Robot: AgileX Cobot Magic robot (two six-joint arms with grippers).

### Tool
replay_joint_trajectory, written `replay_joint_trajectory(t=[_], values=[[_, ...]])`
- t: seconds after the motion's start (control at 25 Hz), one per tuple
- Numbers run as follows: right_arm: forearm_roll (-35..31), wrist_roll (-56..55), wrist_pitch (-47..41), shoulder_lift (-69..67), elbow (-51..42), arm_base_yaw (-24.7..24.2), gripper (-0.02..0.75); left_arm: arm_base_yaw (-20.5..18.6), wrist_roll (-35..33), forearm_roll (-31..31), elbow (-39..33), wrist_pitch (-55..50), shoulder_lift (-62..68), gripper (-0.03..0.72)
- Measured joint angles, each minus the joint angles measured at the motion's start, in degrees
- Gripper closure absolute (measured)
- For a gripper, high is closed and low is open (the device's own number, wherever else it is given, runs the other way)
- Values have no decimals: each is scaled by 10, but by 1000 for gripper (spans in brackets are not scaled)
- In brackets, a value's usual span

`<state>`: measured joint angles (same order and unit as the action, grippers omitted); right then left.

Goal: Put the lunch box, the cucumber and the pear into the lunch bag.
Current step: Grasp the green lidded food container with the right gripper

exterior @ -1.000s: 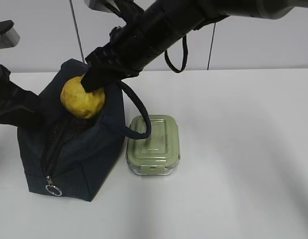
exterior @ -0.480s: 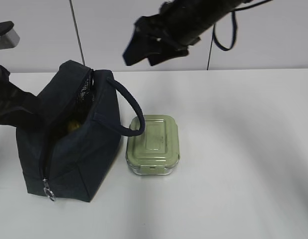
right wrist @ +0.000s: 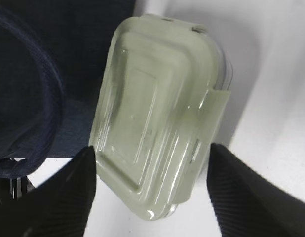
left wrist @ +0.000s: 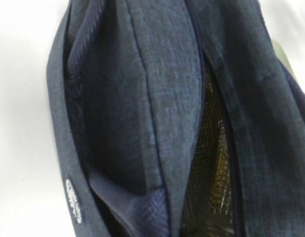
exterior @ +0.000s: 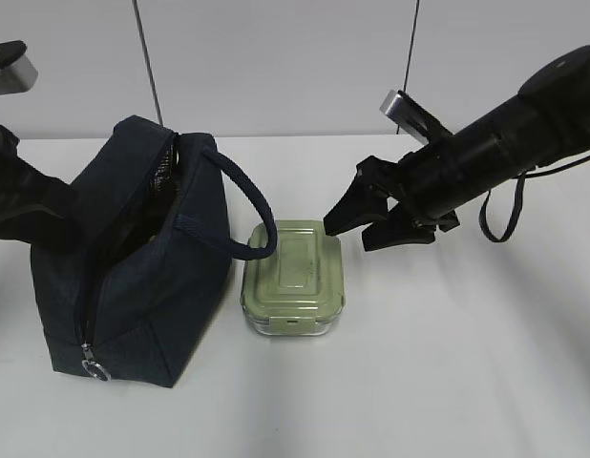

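The navy lunch bag (exterior: pixel 133 286) stands open at the left, its loop handle (exterior: pixel 247 205) hanging toward the lunch box. It fills the left wrist view (left wrist: pixel 142 123), where black mesh (left wrist: pixel 216 163) shows inside the opening. The sage-green lunch box (exterior: pixel 293 277) sits on the table right of the bag. My right gripper (exterior: pixel 357 231) is open and empty, just above the box's far right corner. In the right wrist view its fingers (right wrist: pixel 68 197) stand either side of the lunch box (right wrist: pixel 157 118). The left arm (exterior: pixel 28 205) rests against the bag's left side, its jaws hidden. The pear shows in part through the mesh inside the bag; the cucumber is out of view.
The white table (exterior: pixel 467 363) extends to the right of and in front of the box. A pale wall (exterior: pixel 276 67) with dark vertical seams runs behind the table. A grey camera block (exterior: pixel 9 69) sits at the upper left.
The right gripper held the pear over the bag's mouth, let it go into the bag, then rose and swung right and down to the lunch box, open. The left arm has stayed put.
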<state>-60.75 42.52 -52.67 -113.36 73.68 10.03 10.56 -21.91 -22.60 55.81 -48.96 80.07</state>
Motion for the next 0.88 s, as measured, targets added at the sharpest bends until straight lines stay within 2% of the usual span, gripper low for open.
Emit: replay_joint_trajectory(t=[0.2, 0.48, 0.72, 0.88], values=[[-43, 41, 10, -34, -2, 0, 199, 0, 0, 0, 0, 0, 0, 704], [-67, 68, 14, -67, -2, 0, 199, 0, 0, 0, 0, 0, 0, 704], [-128, 112, 9, -88, -2, 0, 199, 0, 0, 0, 0, 0, 0, 704], [-138, 116, 6, -105, -2, 0, 199, 0, 0, 0, 0, -1, 0, 704]])
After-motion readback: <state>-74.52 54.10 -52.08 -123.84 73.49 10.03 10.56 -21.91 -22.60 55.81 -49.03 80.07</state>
